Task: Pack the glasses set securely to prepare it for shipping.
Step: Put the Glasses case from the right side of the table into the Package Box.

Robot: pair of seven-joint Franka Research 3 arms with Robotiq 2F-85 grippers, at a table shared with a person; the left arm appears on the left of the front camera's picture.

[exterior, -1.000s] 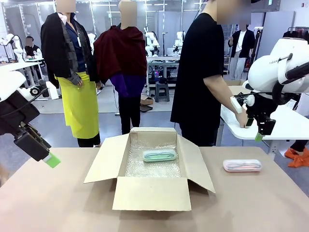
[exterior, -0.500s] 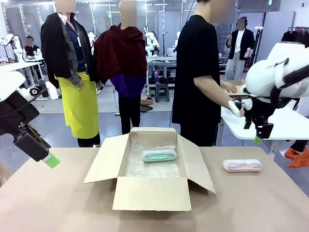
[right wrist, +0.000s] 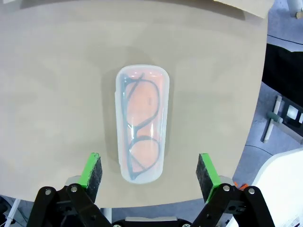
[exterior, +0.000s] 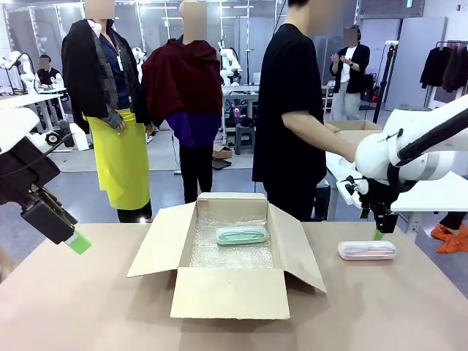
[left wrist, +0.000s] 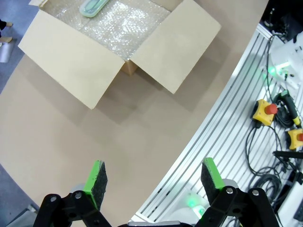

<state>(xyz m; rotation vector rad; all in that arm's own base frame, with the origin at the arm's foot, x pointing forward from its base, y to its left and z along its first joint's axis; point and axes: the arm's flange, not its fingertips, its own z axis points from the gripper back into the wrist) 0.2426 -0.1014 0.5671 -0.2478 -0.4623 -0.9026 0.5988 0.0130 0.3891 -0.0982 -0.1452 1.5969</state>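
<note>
The mint green pack of the glasses set [exterior: 241, 235] lies on bubble wrap inside the open cardboard box [exterior: 227, 294] at mid-table; the left wrist view catches its end [left wrist: 93, 6]. The pale pink pack [exterior: 366, 250] lies flat on the table right of the box. My right gripper [exterior: 379, 232] hovers just above it, open; in its wrist view the pink pack [right wrist: 141, 122] lies lengthwise between and beyond the fingers of that gripper [right wrist: 149, 158]. My left gripper [exterior: 77, 241] hangs open at the far left above the table, far from the box [left wrist: 118, 42], with nothing between its fingers [left wrist: 154, 165].
Bubble wrap [exterior: 230, 252] lines the box floor. The box flaps [exterior: 157, 245] splay outward on both sides. A person in a black shirt [exterior: 289, 124] stands beyond the table at a white side table [exterior: 431, 197]. Cables and stop buttons [left wrist: 265, 111] sit off the table's near edge.
My right arm has come down and leftward, from by the white side table to just above the pink pack. The person has shifted left. The left arm has not moved.
</note>
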